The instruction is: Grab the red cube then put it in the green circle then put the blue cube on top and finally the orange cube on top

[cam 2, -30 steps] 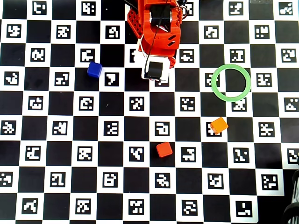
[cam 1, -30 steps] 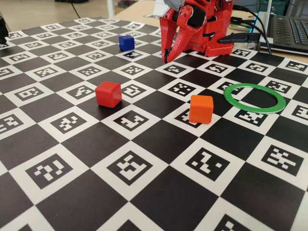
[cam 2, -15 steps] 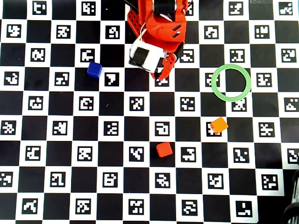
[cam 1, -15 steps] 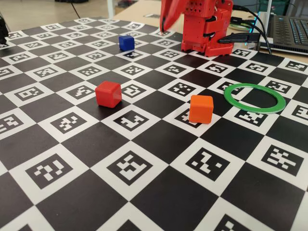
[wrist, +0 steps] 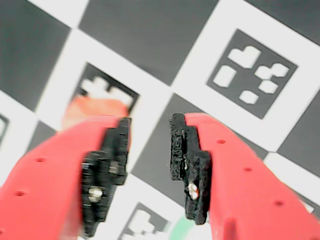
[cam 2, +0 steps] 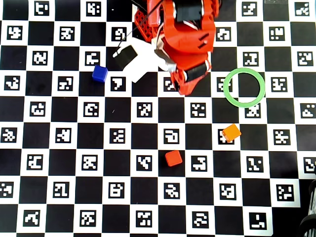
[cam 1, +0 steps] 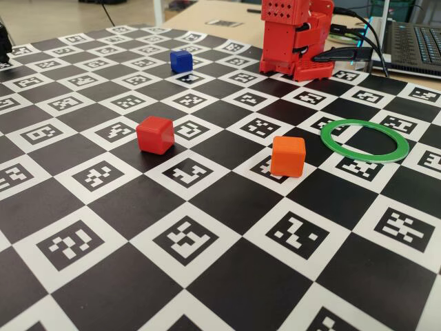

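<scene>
A red robot arm [cam 2: 187,44] stands folded at the far edge of a checkerboard surface [cam 1: 227,200] printed with square fiducial markers; no readable words or brand names show. In the wrist view the tool [wrist: 148,167] hangs above the board with its two black-padded fingers [wrist: 187,165] parted by a narrow gap and nothing between them.

The red cube [cam 2: 173,158] sits flat near the middle of the surface, well apart from the tool and nearer the front edge in the overhead view, its sides turned slightly off the grid lines. The orange cube [cam 2: 231,133] lies to its right, rotated further off the grid. The blue cube [cam 2: 99,73] rests toward the far left corner, beside the arm's base. The green circle [cam 2: 227,91] lies flat just right of the arm, with checkerboard showing through its middle and no cube inside it.
</scene>
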Controlling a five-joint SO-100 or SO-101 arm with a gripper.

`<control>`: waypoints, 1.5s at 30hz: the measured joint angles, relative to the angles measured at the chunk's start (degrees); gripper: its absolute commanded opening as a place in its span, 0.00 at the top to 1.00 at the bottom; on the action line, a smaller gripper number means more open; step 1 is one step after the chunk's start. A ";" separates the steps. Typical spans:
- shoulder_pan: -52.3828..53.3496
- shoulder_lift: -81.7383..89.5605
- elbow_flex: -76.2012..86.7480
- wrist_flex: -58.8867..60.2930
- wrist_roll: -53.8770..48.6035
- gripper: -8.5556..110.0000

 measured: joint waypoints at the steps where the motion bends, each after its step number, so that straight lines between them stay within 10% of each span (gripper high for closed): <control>1: 0.00 -1.93 -1.23 0.18 1.23 0.81; 10: 1.93 -19.86 -10.46 -1.76 15.03 0.55; 45: 2.29 -47.11 3.16 -30.50 17.84 0.51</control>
